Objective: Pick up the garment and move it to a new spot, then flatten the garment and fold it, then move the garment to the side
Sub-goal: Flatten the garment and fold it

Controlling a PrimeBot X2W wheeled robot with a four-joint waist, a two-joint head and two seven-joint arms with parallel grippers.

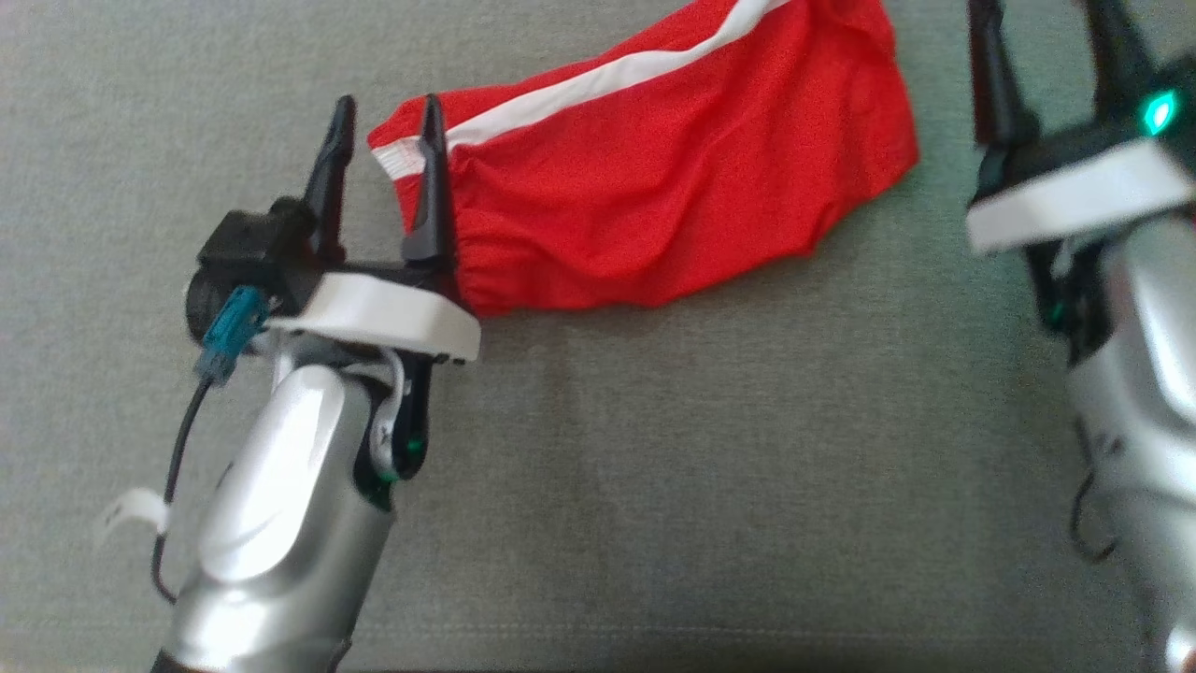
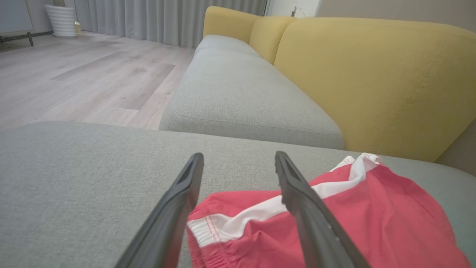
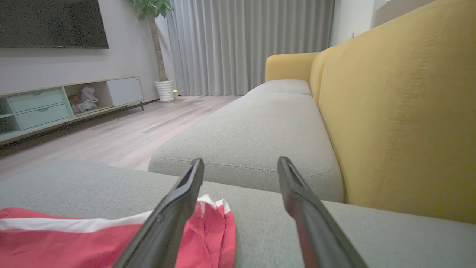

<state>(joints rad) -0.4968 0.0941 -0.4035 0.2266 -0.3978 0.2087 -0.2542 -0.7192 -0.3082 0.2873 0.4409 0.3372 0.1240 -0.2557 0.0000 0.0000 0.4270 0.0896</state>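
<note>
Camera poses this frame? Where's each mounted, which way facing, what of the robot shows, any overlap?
Head: above, looking down on the grey seat cushion and red shorts; left gripper and right gripper, both open.
Left wrist: low over the cushion, facing along it, yellow backrest at right; own two fingers.
Right wrist: low, same heading, toward the curtain; own two fingers.
Shared: both wrist views hold the shorts and backrest.

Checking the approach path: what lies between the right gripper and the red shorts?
Nothing but a bare strip of grey cushion, seen in the head view, lies between the right gripper and the shorts.
</note>
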